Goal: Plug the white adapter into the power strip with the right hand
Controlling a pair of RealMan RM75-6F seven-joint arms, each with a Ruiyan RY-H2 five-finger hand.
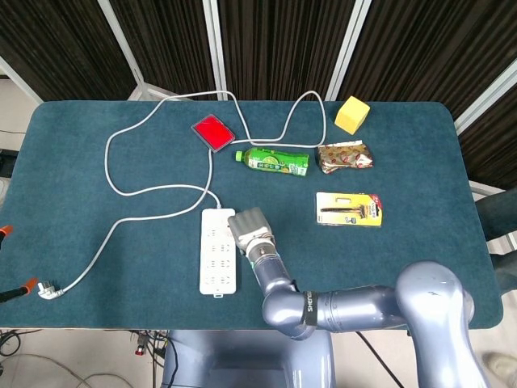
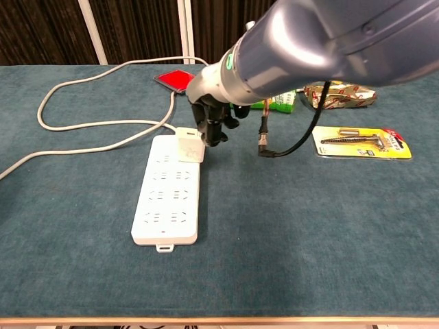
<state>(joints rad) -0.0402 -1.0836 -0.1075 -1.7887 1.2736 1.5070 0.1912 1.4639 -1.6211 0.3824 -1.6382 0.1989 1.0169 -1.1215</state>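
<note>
Dark slatted panels back a bench (image 1: 97, 242) covered in teal felt, where a white power strip (image 1: 219, 262) lies lengthwise near the front edge, its grey cable (image 1: 129, 190) looping away to the far side and back to a plug (image 1: 48, 288) at the near left corner. At the strip's far right corner sits the white adapter (image 2: 190, 145), seated on the strip's top. The robot's right hand (image 2: 211, 122) hangs just to the right of the adapter with dark fingers (image 2: 218, 130) curled downward at its right edge; whether they grip it cannot be told from either view. Farther back lie a red card (image 1: 212, 132), a green bottle (image 1: 273, 162) on its side, a snack packet (image 1: 345, 157) and a yellow block (image 1: 352, 115). To the right rests a yellow-backed tool package (image 1: 349, 209). The left hand appears only at the left edge of the head view.
</note>
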